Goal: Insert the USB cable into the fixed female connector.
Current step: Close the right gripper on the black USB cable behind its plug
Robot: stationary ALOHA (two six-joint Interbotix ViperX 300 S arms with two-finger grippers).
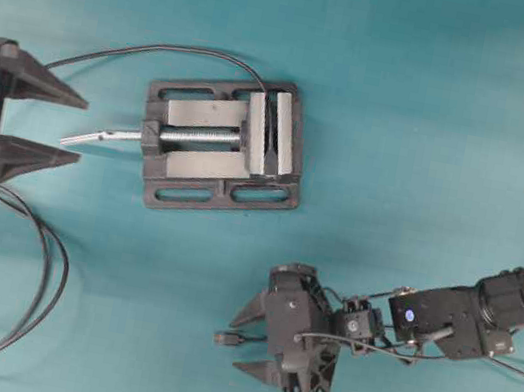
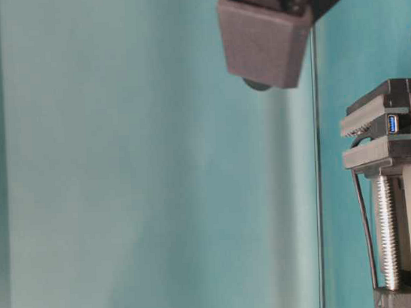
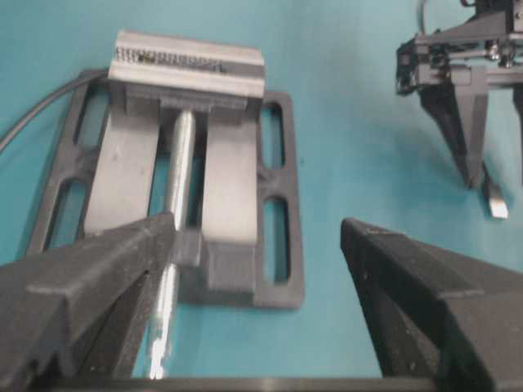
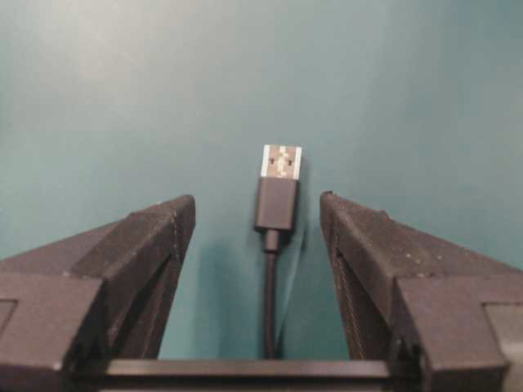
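Observation:
The USB cable's black plug with its silver tip (image 4: 278, 189) lies on the teal table between the fingers of my right gripper (image 4: 257, 198), touching neither. That gripper is open. In the overhead view the plug (image 1: 225, 337) sticks out left of the right gripper (image 1: 233, 344), below and right of the vise. The fixed female connector (image 2: 392, 124), with a blue insert, is clamped in the vise jaws. My left gripper (image 1: 81, 132) is open and empty at the left, just short of the vise's silver handle (image 1: 100, 135); the left wrist view (image 3: 257, 224) shows it facing the vise.
The dark grey vise (image 1: 220, 143) stands mid-table. A dark cable (image 1: 145, 52) curves from its far side to the left, and big loops of it (image 1: 41, 299) lie at the lower left. A dark gripper finger (image 2: 265, 37) fills the top of the table-level view.

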